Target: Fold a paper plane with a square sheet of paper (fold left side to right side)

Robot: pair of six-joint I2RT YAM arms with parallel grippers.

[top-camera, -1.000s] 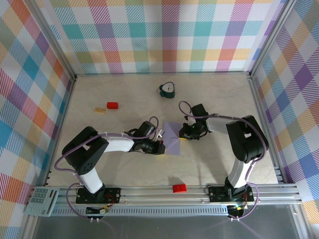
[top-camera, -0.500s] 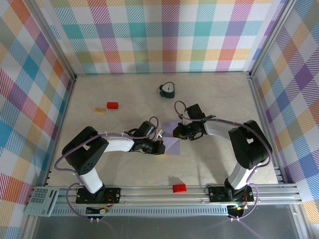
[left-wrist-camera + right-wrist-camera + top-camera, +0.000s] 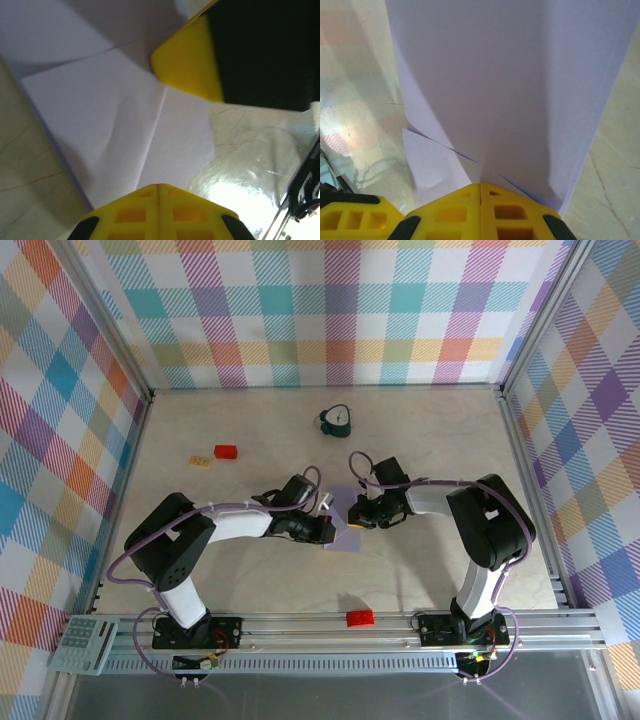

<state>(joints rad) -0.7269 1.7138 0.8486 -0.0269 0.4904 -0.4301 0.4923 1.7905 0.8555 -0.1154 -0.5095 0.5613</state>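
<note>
The square sheet of paper point(image 3: 345, 523) is pale lavender and lies partly folded on the table between my two grippers. My left gripper point(image 3: 326, 531) is shut, its tip just above the sheet's left side. In the left wrist view the creased paper point(image 3: 120, 115) spreads ahead of the shut left gripper point(image 3: 159, 186), with the right gripper's yellow fingertip point(image 3: 187, 65) pressing on it. My right gripper point(image 3: 357, 516) is shut and sits on the sheet from the right. In the right wrist view a folded flap of the paper point(image 3: 510, 85) rises ahead of the shut right gripper point(image 3: 480, 185).
A dark teal clock-like object point(image 3: 337, 420) stands behind the paper. A red block point(image 3: 225, 451) and a tan block point(image 3: 201, 460) lie at the back left. Another red block point(image 3: 359, 617) rests by the front rail, and a keypad point(image 3: 85, 643) is at the near left corner.
The right gripper has slid left from the sheet's right edge onto the paper, carrying the fold over. The left gripper has edged slightly right. Less of the paper shows from above.
</note>
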